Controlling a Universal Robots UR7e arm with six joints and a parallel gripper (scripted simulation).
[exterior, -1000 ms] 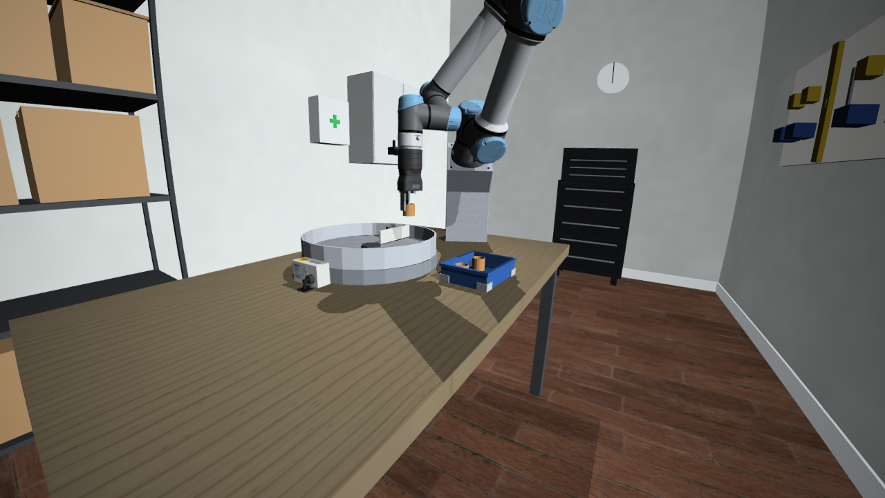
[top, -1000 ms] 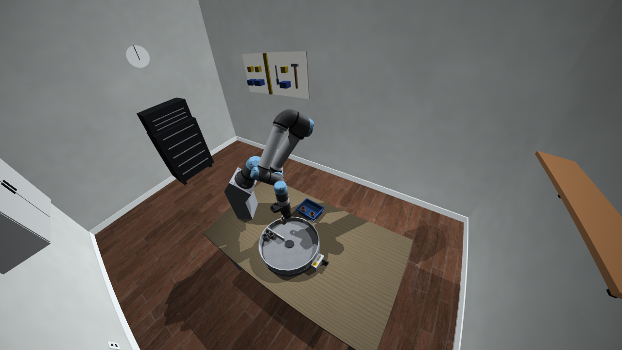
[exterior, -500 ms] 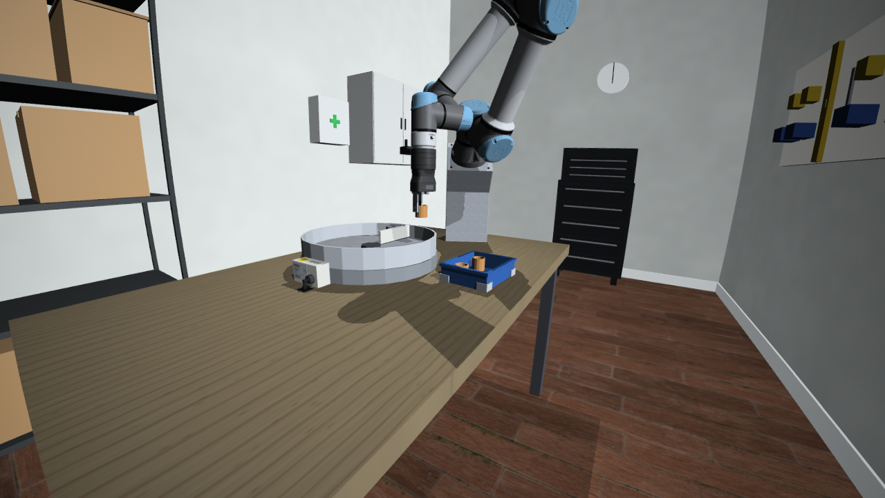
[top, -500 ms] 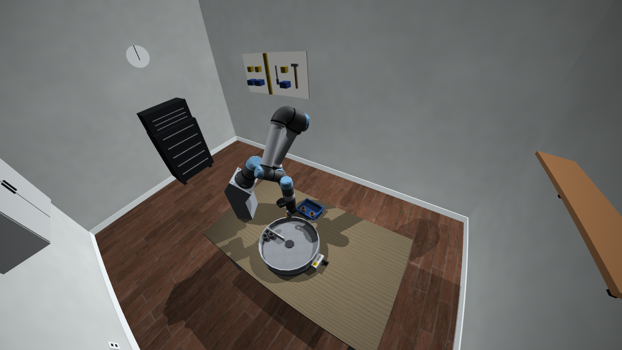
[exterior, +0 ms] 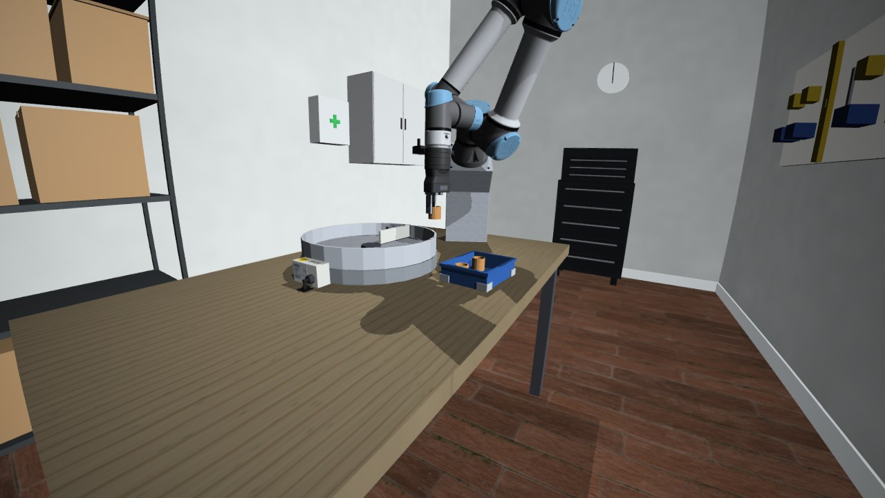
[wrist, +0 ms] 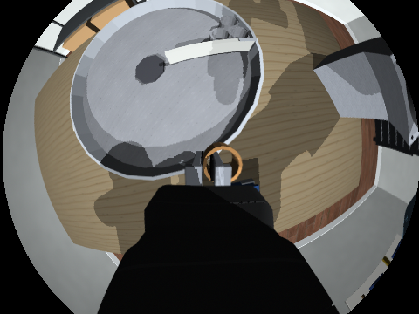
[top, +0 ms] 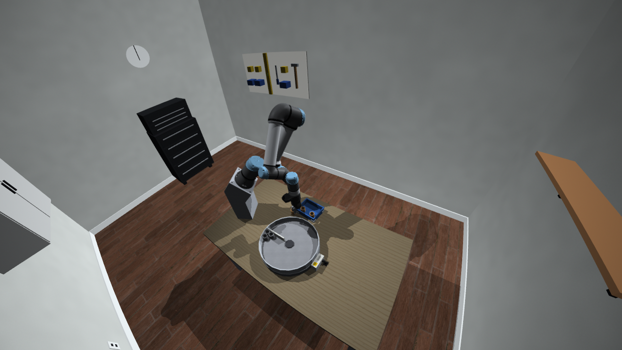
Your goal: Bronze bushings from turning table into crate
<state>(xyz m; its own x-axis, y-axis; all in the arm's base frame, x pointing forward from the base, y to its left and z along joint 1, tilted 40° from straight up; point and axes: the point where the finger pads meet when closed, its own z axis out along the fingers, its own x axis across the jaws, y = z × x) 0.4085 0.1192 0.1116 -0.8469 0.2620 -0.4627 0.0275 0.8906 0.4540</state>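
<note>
Bronze bushing (exterior: 436,213) (wrist: 238,165) clamped in my gripper (top: 297,207) (exterior: 431,209) (wrist: 206,160), likely last; two others (top: 311,213) (exterior: 478,263) in crate (top: 319,215) (exterior: 464,275) (wrist: 256,187), mid-frame; steel trio (top: 265,237) (wrist: 229,20) on turning table (top: 289,261) (exterior: 371,256) (wrist: 131,100).

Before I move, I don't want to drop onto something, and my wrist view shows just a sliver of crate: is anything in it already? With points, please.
Observer: Yes, two bronze bushings, one (top: 311,216) (exterior: 461,263) nearer the turning table (top: 262,252) (exterior: 352,256) (wrist: 79,102) than the other (top: 302,211) (exterior: 478,266).

Operator: And how high is the held bushing (top: 293,212) (exterior: 437,212) (wrist: 239,170)?

Observer: The exterior view shows it in the air, above the turning table's rim.

Operator: Then I'd keep that height until it is over the crate (top: 310,203) (exterior: 498,272) (wrist: 257,187).
</note>
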